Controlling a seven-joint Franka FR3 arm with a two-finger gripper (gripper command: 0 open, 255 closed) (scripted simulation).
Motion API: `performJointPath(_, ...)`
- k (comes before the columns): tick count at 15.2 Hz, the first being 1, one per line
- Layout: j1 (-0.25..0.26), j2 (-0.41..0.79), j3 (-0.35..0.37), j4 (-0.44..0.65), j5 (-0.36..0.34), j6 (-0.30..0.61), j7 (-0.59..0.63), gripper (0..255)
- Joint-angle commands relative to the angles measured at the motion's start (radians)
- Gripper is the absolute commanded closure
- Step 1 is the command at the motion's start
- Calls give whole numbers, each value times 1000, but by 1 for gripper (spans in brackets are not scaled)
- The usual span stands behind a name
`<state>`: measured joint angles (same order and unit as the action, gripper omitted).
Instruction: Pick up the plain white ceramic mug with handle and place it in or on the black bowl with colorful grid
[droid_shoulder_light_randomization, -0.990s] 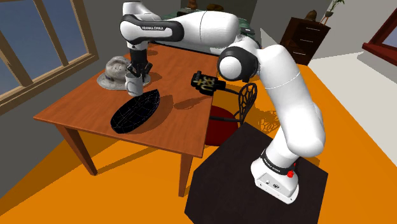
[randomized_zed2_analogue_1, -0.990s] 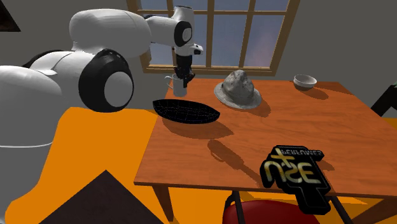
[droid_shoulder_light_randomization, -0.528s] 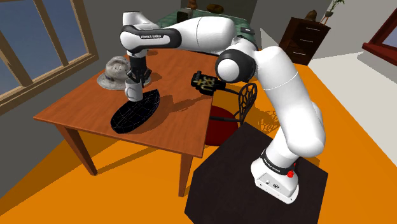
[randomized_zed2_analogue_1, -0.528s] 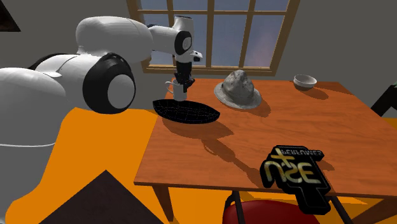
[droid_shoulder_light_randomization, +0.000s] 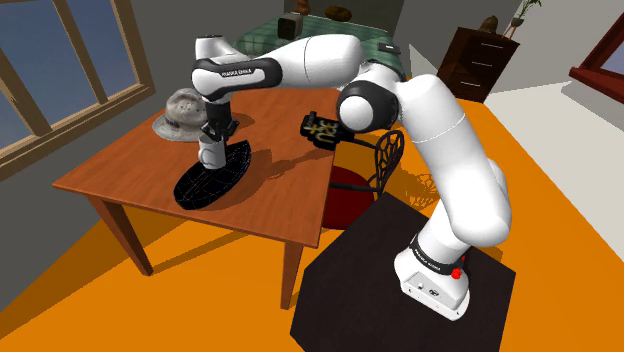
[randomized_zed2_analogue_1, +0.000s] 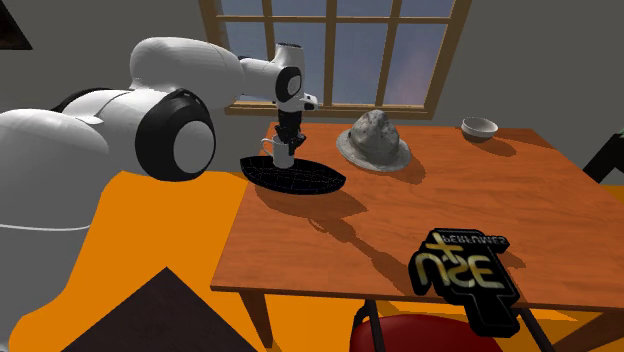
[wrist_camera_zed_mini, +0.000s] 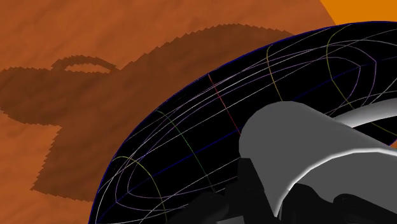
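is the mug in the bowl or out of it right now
Over it, about at rim level: the claw holds the mug above the gridded inside of the bowl. Whether it touches, cannot tell.

Orange floor (droid_shoulder_light_randomization: 560, 180), brown wooden table (droid_shoulder_light_randomization: 120, 178), wood-framed window (randomized_zed2_analogue_1: 385, 50), dark dresser (droid_shoulder_light_randomization: 478, 58), grey walls (randomized_zed2_analogue_1: 540, 60).

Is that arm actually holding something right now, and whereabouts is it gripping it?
Yes. The black gripper holds the white mug from above by its upper rim. The handle is left free, and the mug is low over the black bowl.
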<state>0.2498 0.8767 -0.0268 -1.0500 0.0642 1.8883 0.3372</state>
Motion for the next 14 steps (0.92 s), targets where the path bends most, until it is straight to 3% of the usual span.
performJointPath(1, 0, 12, 0, -8, 1, 21, -1, 255)
performJointPath(9, 0, 16, 0, -13, 1, 29, -1, 255)
performJointPath(10, 0, 16, 0, -13, 1, 29, -1, 0)
performJointPath(14, 0, 16, 0, -13, 1, 29, -1, 0)
